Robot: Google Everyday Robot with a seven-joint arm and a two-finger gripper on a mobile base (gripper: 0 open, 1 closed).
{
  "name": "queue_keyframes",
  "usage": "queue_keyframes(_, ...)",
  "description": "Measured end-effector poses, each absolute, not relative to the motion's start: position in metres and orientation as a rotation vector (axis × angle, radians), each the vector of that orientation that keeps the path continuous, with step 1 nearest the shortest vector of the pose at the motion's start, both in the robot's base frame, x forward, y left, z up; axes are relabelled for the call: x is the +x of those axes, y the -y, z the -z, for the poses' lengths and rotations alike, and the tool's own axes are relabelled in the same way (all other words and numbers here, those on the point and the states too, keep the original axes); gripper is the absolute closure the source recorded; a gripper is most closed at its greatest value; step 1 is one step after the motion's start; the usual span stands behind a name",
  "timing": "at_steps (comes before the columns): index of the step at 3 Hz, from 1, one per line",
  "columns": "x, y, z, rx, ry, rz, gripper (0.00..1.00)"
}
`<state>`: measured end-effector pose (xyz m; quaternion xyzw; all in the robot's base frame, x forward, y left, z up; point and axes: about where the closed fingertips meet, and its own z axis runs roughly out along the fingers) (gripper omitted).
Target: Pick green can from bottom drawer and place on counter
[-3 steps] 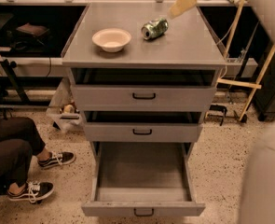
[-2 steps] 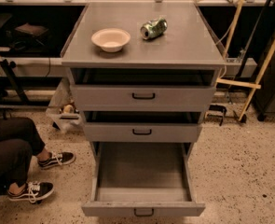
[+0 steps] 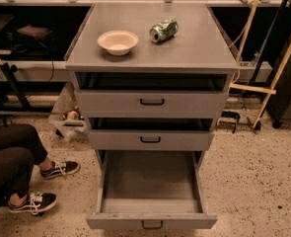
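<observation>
Gripper: outside the camera view, no part of it or the arm shows, so whether it is wide, narrow or holding anything cannot be told. Green can (image 3: 163, 30) lies on its side on the counter tabletop (image 3: 184, 53), in the back half, a bit right of centre. It is angled diagonally with one silver end toward the front-left, has white and dark markings and looks slightly dented. Cream bowl (image 3: 118, 42) sits upright on the same tabletop to the left of the can, near it but not touching, a little closer to the front edge. Bottom drawer (image 3: 150, 181) is pulled far out toward the camera, with its flat grey floor and tall side walls showing and a small black handle (image 3: 152, 224) on the front panel at the frame's lower edge. Middle drawer (image 3: 151, 140) and top drawer (image 3: 152, 102) are each pulled out only a little, with a dark gap above each front and a black handle on each. At left, a seated person's legs in dark trousers (image 3: 9, 157) come into view, with two dark sneakers with white laces (image 3: 59, 169) on the speckled floor (image 3: 253, 181). Clear plastic clutter (image 3: 68, 120) lies on the floor just beside the cabinet's left side. Wooden poles (image 3: 278, 73) lean at the right, well apart from the can.
</observation>
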<state>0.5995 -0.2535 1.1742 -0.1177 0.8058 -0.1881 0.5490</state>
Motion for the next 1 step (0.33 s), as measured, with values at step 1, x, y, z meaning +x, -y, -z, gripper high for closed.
queue_keyframes(1,0.5994,0.2538,-1.1742,-0.278,-1.909,0.446,0.0)
